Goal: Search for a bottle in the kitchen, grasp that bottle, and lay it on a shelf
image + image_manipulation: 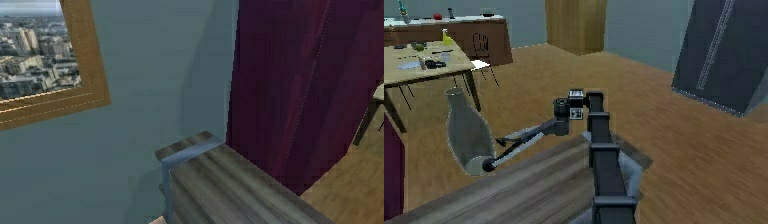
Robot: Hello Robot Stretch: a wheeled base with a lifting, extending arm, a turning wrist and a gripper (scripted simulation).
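The gripper (pixel 496 152), whose grip state cannot be told, holds the pale bottle (pixel 468 128) just beyond the grey plank surface (pixel 534 192); it would best draw the bottle over that surface, then lower it gently sideways.

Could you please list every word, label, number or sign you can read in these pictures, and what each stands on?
None can be read.
Framed city picture: no writing.
White squares at the arm's end: black marks, no letters made out.
Small things on the wooden table: too small to tell.
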